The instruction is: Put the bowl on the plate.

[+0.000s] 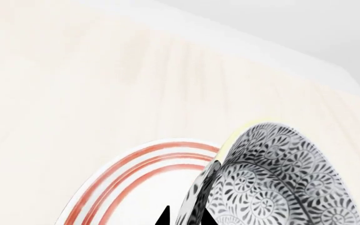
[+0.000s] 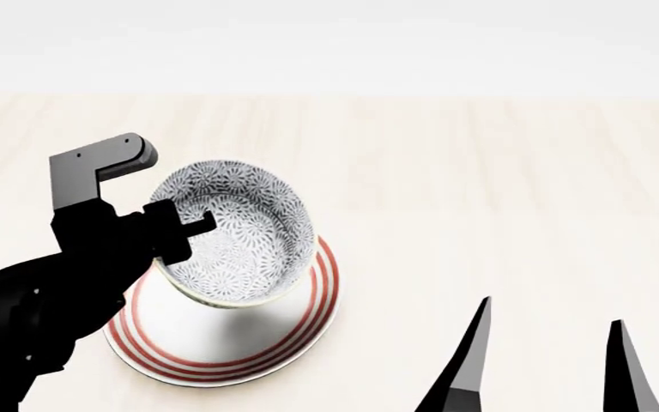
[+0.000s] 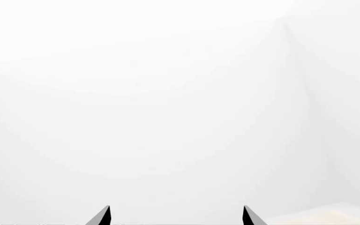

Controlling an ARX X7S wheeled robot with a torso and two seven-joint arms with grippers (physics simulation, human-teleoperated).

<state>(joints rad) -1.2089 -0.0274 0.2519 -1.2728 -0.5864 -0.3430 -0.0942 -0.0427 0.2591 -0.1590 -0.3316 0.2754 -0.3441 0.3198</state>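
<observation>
Left gripper (image 2: 181, 232) and bowl (image 2: 238, 232) hide plate (image 2: 295, 335) partly.

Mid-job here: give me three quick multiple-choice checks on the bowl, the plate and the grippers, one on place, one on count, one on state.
1. Where is the bowl?
A. Over the plate, tilted
B. Far beside the plate on the bare table
C. Under the right gripper

2. How many red rings run round the plate's rim?
A. One
B. Three
C. Five

3. What is the right gripper doing?
A. Clamped on the plate
B. Clamped on the bowl
C. Open, holding nothing

Answers:
1. A: the head view shows the bowl leaning above the plate, with the left gripper on its rim.
2. B: three concentric red rings show in the head view and the left wrist view.
3. C: its fingers stand apart over the bare table, away from both dishes.
</observation>
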